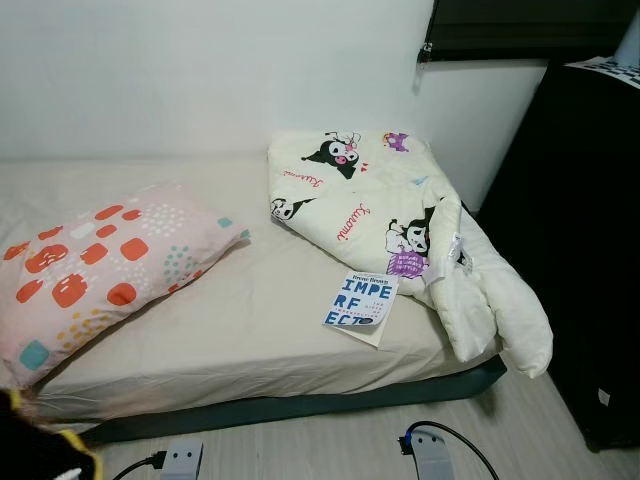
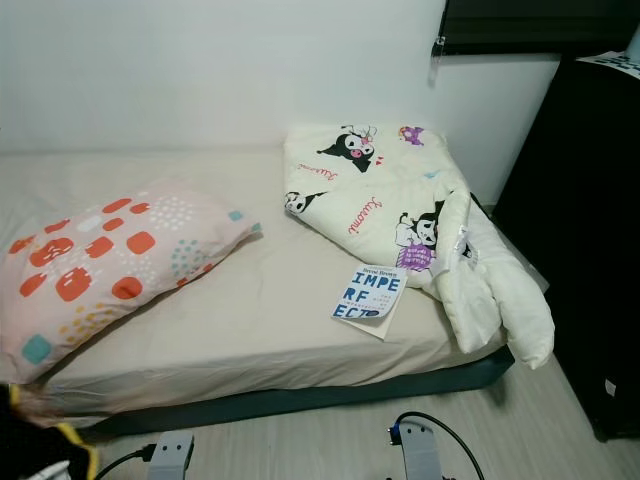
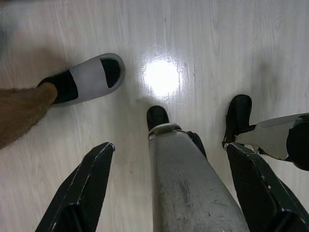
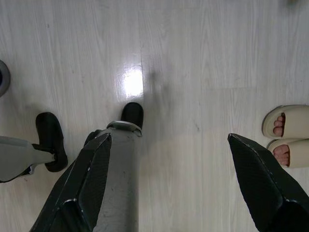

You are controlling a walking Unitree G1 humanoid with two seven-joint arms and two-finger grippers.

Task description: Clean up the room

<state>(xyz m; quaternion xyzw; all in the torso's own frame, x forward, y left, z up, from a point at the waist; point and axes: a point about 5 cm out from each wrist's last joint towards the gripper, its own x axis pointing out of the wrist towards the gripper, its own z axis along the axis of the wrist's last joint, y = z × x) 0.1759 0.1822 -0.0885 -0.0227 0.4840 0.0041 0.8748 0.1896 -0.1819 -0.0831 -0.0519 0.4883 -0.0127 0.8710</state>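
Both hanging idle over pale wood-grain floor: left gripper spread wide, gripping nothing, above the robot's own grey legs and black feet; right gripper likewise wide apart and empty. Well apart from both, up on the low beige-sheeted bed: white-and-blue paperback book near the front edge, touching the folded cream cartoon-print quilt; pink pillow with red blotches towards the left.
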